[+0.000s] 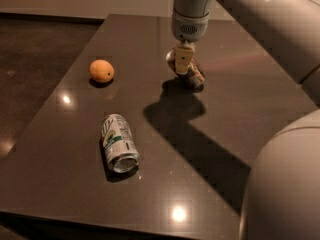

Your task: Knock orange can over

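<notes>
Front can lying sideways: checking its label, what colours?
Lying can: white with green, camera view; gripper grips the tilted orange can behind.

The gripper point(183, 60) hangs over the far tabletop point(75, 184), right at the tilted orange can point(195, 76). A fruit point(101, 70) sits left and a white-green can point(119, 143) lies near.

- Orange can point(196, 75): tilted, far middle of the table point(75, 184). Its upper end and part of its side are covered by the gripper point(183, 63), which hangs directly in front of it. Label marks unreadable; whether the can touches the table cannot be told.
- Arm point(250, 19): cut off by the top and right edges; hides the table's far right corner.
- Robot body point(285, 184): pale curved mass, cropped at lower right, covering the table's near right part.
- White-and-green can point(118, 142): label print too small to read.
</notes>
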`<state>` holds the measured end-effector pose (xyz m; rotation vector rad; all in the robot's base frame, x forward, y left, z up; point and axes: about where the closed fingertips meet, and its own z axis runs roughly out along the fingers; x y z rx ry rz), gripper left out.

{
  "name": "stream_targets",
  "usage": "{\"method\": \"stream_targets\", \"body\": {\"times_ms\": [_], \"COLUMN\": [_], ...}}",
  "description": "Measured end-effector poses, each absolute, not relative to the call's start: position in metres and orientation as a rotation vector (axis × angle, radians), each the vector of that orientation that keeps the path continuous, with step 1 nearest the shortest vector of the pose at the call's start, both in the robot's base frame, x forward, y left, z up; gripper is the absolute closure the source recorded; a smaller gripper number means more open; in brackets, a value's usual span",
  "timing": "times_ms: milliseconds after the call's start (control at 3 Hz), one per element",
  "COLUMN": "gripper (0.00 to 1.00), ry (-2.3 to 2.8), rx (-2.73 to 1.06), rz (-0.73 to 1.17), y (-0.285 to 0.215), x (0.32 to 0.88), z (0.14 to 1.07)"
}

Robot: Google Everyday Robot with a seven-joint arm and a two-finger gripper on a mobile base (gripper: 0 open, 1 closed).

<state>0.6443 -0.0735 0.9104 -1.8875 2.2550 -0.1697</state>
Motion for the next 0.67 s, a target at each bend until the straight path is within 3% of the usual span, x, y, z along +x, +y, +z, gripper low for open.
{"method": "stream_targets", "body": {"times_ms": [333,667], "gripper": [0.00,0.00], "ry": [2.247,2.247], "rx": [-1.882,-1.882], "rz": [-0.172,-0.172], "y": [-0.0718,-0.0718], "x": [0.6472,0.6472], "z": [0.9094,0.9093]}}
